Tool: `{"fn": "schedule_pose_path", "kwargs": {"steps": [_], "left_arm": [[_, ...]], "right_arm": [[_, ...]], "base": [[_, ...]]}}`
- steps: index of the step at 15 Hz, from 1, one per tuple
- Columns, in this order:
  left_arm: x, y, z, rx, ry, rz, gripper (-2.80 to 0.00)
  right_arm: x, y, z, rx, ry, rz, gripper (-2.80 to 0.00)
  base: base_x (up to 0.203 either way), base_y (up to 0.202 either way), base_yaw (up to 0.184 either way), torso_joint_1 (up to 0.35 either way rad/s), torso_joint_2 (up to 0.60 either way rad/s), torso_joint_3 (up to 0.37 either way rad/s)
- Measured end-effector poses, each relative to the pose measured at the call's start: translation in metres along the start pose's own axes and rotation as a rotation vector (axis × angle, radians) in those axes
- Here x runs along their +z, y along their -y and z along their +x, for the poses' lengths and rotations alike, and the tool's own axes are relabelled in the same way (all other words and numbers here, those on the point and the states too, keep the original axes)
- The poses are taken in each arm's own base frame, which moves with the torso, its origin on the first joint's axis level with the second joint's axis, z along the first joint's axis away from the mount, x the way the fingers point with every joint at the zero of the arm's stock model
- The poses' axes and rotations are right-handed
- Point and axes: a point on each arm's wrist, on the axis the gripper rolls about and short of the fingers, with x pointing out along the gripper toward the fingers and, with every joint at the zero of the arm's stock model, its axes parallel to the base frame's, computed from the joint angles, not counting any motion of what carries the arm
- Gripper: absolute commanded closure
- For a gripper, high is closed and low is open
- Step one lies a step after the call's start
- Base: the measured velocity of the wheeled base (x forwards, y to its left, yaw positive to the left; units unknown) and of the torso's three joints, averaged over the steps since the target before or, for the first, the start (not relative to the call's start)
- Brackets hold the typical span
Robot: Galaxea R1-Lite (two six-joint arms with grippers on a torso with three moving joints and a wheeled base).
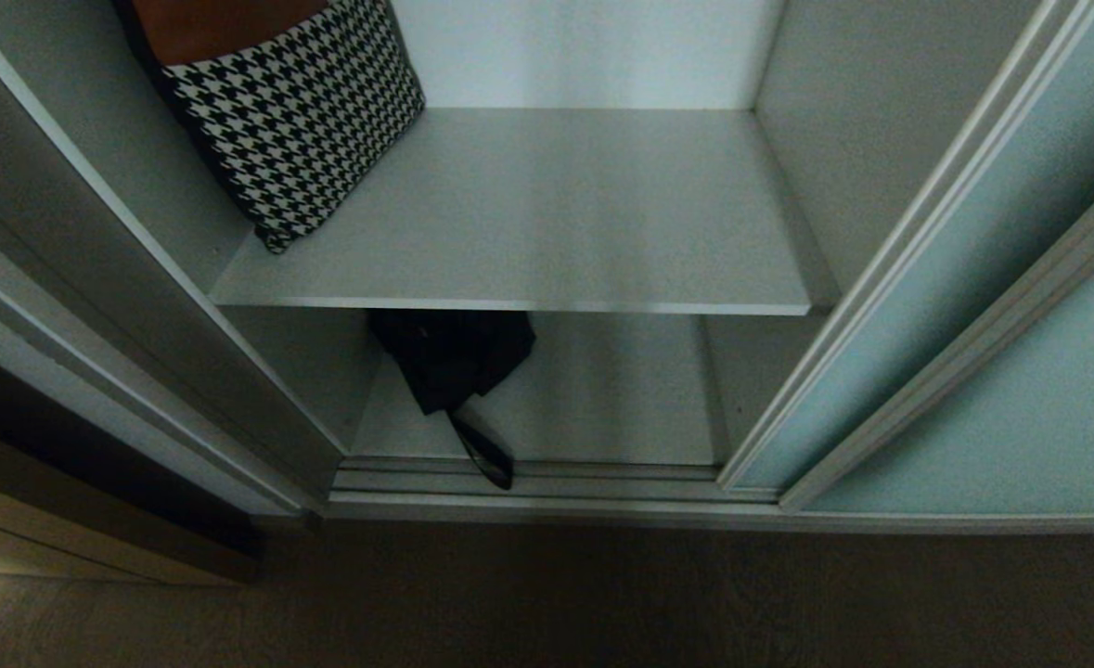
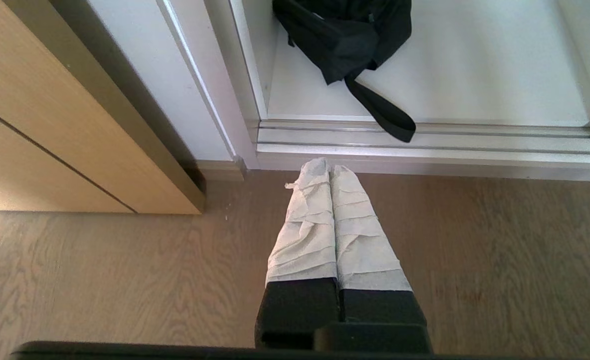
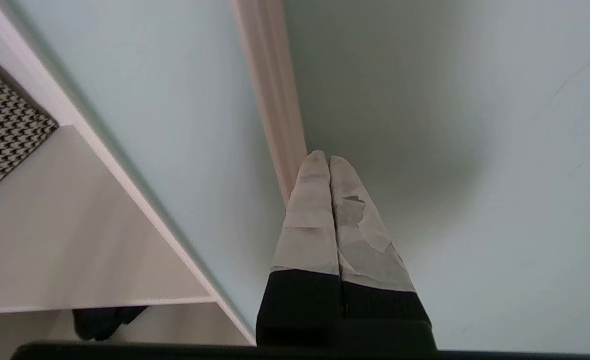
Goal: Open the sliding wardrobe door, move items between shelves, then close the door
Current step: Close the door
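Wood-grain floor (image 2: pixel 99 280) nearest, wardrobe open beyond.
Left gripper (image 2: pixel 330 167) hangs pinched shut and empty above the floor; right gripper (image 3: pixel 329 159), closed and empty too, points at the sliding wardrobe door (image 1: pixel 964 306) on the right; black garment (image 1: pixel 454 357) lies on the lower shelf (image 1: pixel 602 408), upper shelf (image 1: pixel 556 213) beyond.

Head view dim, underexposed; wrist views bright; right wrist view softly blurred, shadowed.

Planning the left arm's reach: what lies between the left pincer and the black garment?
In the left wrist view, bare wood floor and the door track separate the left pincer from the garment.
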Motion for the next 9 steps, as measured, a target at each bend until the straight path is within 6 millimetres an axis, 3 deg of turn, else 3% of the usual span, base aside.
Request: {"fn": "schedule_pose_path", "kwargs": {"steps": [9], "left_arm": [[0.0, 0.0, 0.0, 0.0, 0.0, -0.001, 0.0]], "right_arm": [[0.0, -0.016, -0.008, 0.129, -0.009, 0.025, 0.0]], "base": [[0.0, 0.0, 0.0, 0.0, 0.0, 0.0]]}}
